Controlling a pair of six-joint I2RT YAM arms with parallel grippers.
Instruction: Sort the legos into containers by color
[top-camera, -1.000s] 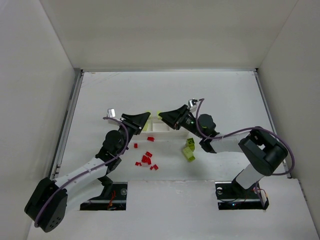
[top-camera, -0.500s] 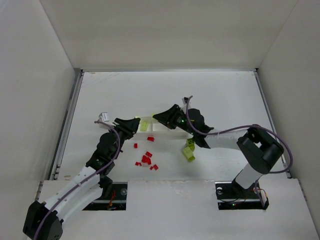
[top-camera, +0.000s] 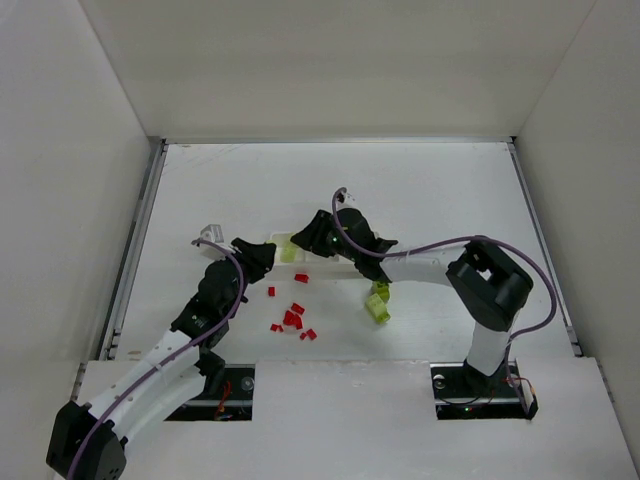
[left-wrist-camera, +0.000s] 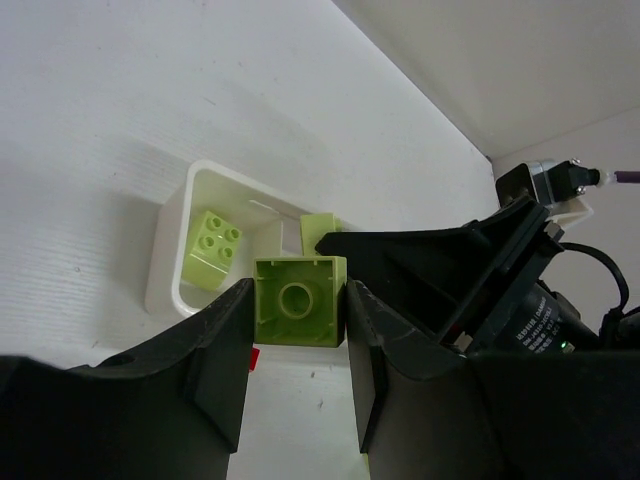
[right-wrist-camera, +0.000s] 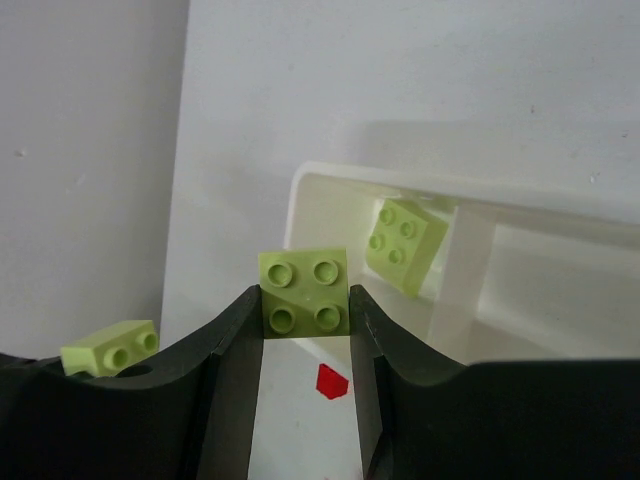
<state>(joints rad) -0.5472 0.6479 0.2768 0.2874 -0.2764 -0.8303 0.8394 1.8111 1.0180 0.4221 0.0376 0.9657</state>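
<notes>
Nearest the front edge, about midway along it, a cluster of red legos (top-camera: 291, 319) lies loose on the table (top-camera: 420, 190), with two more red ones a little farther in. A small heap of yellow-green legos (top-camera: 378, 304) sits to their right. Beyond them the left gripper (top-camera: 264, 254) is clamped on a yellow-green brick (left-wrist-camera: 297, 298), hollow underside toward its camera, just off the left end of the white tray (left-wrist-camera: 165, 255). The right gripper (top-camera: 304, 240) reaches in from the right, pinching a second yellow-green brick (right-wrist-camera: 305, 292), studs showing, close by the tray's left end. That end compartment holds a tilted brick (left-wrist-camera: 211, 249), also yellow-green. The tray lies near the table's centre.
</notes>
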